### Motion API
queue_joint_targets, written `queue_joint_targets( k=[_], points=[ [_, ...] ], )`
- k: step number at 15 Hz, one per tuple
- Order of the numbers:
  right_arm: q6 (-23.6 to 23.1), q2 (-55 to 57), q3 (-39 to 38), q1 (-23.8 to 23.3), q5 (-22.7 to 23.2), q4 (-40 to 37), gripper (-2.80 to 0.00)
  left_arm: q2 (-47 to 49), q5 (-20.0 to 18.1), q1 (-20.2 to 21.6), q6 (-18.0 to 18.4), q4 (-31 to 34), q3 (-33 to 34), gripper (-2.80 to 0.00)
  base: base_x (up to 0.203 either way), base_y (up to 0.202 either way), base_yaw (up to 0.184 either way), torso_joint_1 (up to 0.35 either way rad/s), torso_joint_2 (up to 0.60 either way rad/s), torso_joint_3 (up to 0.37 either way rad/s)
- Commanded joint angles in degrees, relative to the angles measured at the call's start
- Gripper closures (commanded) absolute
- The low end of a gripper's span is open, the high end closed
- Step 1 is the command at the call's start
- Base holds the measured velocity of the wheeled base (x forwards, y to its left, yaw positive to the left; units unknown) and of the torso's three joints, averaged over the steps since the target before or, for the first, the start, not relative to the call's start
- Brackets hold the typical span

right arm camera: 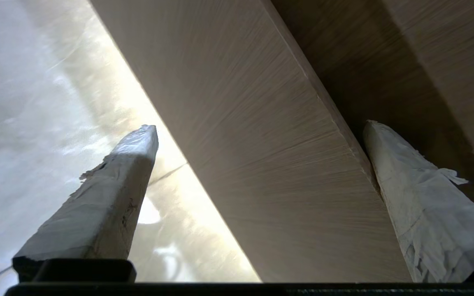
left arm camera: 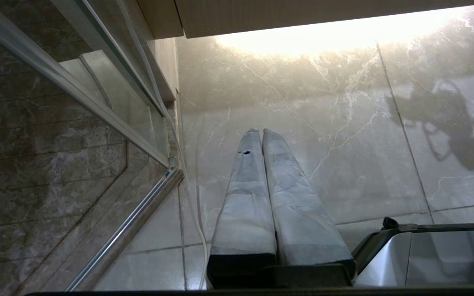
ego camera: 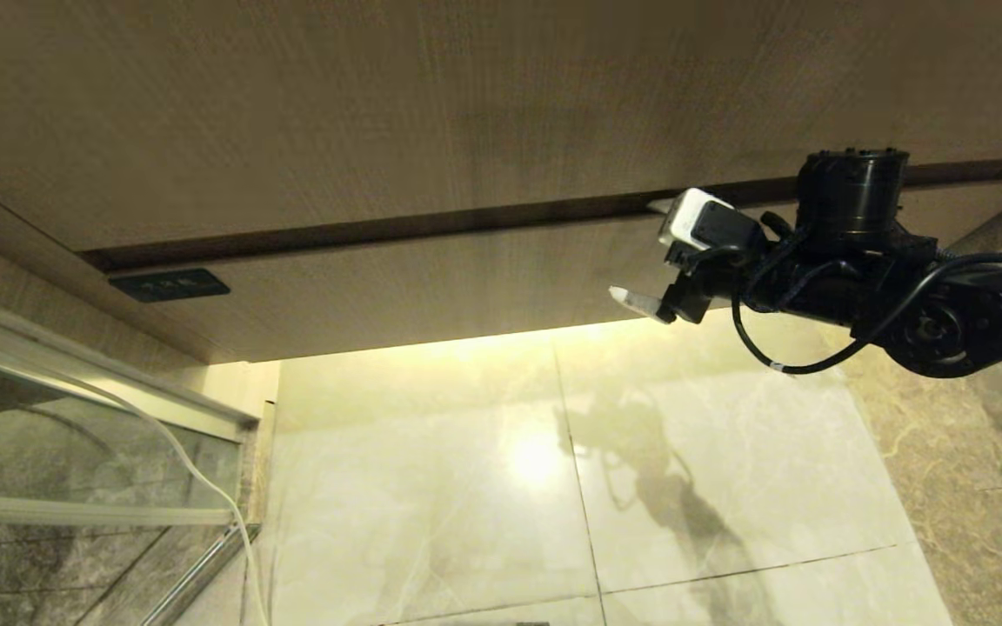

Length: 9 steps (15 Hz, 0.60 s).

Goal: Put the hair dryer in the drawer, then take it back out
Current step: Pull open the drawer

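The drawer (ego camera: 431,287) is a low wood-grain front with a small dark label (ego camera: 169,284) at its left corner, and it sits pushed in under a dark gap. My right gripper (ego camera: 636,252) is open at the right part of that front. In the right wrist view the right gripper (right arm camera: 260,126) straddles the drawer front (right arm camera: 261,164), one finger in the dark gap along its top edge and the other out over the lit floor. Nothing is held. My left gripper (left arm camera: 259,131) hangs shut over the floor tiles. The hair dryer is out of view.
A taller plain wood-grain panel (ego camera: 466,104) rises above the gap. A glass shower door with a metal frame (ego camera: 75,417) stands at the left, with a thin white cord (ego camera: 205,487) running down beside it. Glossy marble tiles (ego camera: 684,469) lie below. My base (left arm camera: 426,255) shows beside the left gripper.
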<state>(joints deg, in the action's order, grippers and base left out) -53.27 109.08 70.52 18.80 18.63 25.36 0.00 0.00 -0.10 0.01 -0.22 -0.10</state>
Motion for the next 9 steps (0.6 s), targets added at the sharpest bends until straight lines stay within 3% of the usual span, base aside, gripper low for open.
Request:
queue_joint_targets(
  k=[1, 9],
  points=[
    [0.0, -1.9, -1.0, -0.7, 0.0, -4.8, -2.8, 0.1, 0.0, 0.0, 0.0, 0.0, 0.0, 0.0, 0.0, 0.0, 0.0, 0.0, 0.0, 0.0],
    [0.1, -5.0, -4.0, -1.0, 0.0, -9.7, -2.8, 0.1, 0.0, 0.0, 0.0, 0.0, 0.0, 0.0, 0.0, 0.0, 0.0, 0.0, 0.0, 0.0]
  ],
)
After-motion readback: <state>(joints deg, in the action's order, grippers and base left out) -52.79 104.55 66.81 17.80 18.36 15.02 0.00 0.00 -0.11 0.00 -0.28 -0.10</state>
